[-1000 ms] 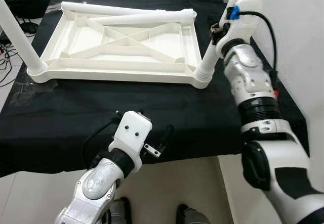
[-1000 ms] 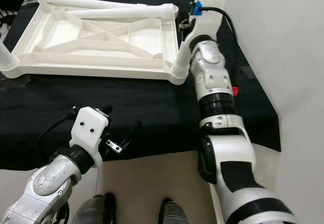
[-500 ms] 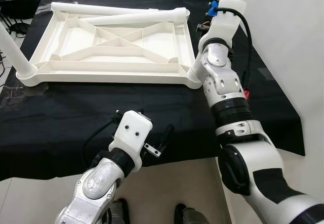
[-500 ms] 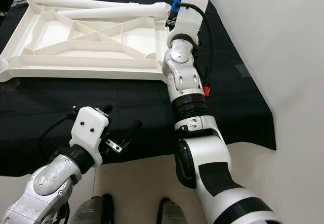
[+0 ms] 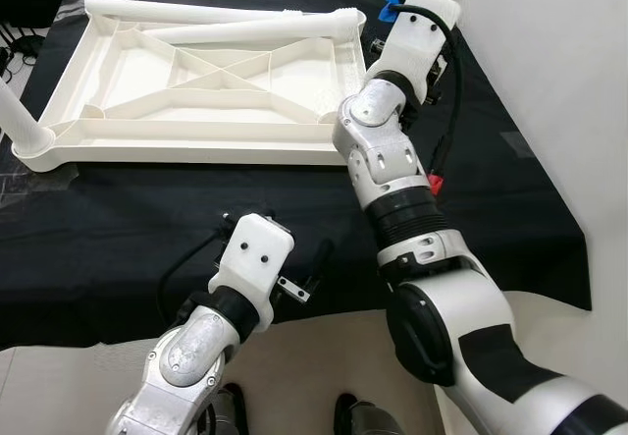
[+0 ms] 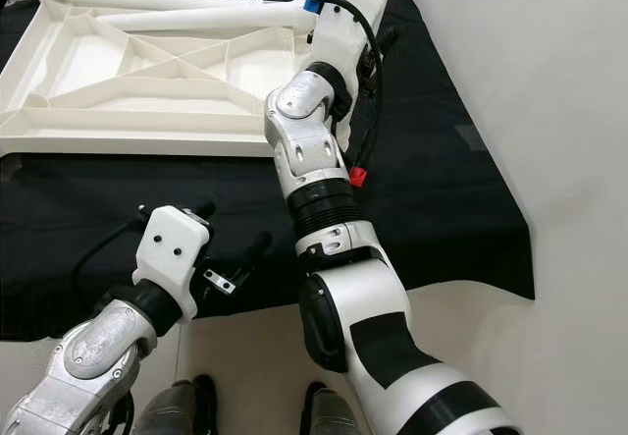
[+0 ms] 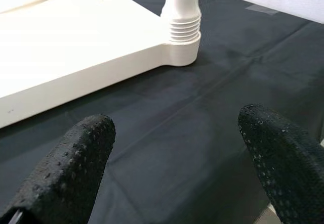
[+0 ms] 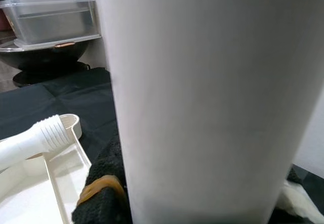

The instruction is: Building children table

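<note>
**Upturned table top, one leg in the right gripper**

Since a second ago the right arm is swinging leftward, now crossing the tabletop's near right corner.

- Left gripper (image 7: 174,155): hovering over the black cloth (image 5: 118,229) near the front edge, fingers spread wide, holding nothing.
- Table top (image 5: 147,91): lying upside down on the cloth, two loose legs (image 5: 245,30) resting along its far side.
- Right gripper (image 5: 417,23): fingers gripping the upright leg (image 8: 202,97) at the right corner.

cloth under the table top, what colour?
Black, plain. The cloth under the white table top shows best in the left eye view.
</note>
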Motion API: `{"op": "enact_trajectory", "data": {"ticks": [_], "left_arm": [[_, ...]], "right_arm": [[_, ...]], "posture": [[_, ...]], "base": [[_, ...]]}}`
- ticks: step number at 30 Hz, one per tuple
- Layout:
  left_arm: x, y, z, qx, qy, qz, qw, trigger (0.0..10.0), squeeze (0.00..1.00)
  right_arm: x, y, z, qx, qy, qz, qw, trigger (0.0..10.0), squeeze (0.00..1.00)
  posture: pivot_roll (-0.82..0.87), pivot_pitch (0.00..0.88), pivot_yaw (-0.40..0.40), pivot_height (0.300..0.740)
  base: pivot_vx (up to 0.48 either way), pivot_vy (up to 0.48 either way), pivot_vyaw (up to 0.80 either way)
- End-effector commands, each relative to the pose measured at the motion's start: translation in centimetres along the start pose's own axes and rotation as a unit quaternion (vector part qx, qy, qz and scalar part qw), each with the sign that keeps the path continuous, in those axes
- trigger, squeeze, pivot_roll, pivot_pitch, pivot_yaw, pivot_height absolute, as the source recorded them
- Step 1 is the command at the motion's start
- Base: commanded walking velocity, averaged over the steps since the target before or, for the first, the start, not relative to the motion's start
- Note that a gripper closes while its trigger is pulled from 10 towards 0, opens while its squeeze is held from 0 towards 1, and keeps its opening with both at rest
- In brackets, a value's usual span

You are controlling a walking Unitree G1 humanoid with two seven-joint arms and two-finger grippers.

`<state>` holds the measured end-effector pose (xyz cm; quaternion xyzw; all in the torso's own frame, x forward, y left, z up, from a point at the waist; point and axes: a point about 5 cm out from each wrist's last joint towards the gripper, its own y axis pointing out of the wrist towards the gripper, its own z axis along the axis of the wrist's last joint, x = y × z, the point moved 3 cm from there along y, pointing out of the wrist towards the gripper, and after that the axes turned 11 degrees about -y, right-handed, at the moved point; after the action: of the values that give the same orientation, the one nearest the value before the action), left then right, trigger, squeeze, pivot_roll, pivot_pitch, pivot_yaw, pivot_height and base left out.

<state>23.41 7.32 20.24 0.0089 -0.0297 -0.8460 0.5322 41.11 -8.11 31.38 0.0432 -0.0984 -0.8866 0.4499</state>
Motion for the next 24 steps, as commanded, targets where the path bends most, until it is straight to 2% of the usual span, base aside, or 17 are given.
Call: {"op": "enact_trajectory", "data": {"ticks": [1, 13, 14, 19, 24], "left_arm": [[0.1, -0.1, -0.6, -0.010, -0.003, -0.001, 1.000, 10.0, 0.00], [0.2, 0.0, -0.6, -0.008, -0.005, 0.002, 1.000, 10.0, 0.00], [0.3, 0.1, -0.5, -0.007, -0.006, 0.004, 1.000, 10.0, 0.00], [0.3, 0.1, -0.6, -0.010, -0.009, 0.003, 1.000, 10.0, 0.00], [0.2, 0.0, -0.9, -0.018, -0.012, 0.007, 1.000, 10.0, 0.00]], "right_arm": [[-0.3, -0.7, -4.2, -0.063, -0.068, 0.001, 0.996, 10.0, 0.00], [-0.8, -1.8, -4.2, -0.096, -0.073, -0.039, 0.992, 10.0, 0.00], [-0.6, -2.0, -4.1, -0.101, -0.076, -0.065, 0.990, 10.0, 0.00], [-0.6, -2.3, -4.0, -0.108, -0.073, -0.086, 0.988, 10.0, 0.00], [-0.8, -2.6, -3.7, -0.112, -0.063, -0.087, 0.988, 10.0, 0.00]], "posture": [[0.08, 0.244, -0.087, 0.740], [0.07, 0.254, -0.092, 0.740], [0.08, 0.259, -0.094, 0.740], [0.08, 0.259, -0.096, 0.740], [0.08, 0.261, -0.095, 0.740]], "base": [[0.000, 0.000, 0.00], [0.000, 0.000, 0.00], [0.000, 0.000, 0.00], [0.000, 0.000, 0.00], [0.000, 0.000, 0.00]]}}
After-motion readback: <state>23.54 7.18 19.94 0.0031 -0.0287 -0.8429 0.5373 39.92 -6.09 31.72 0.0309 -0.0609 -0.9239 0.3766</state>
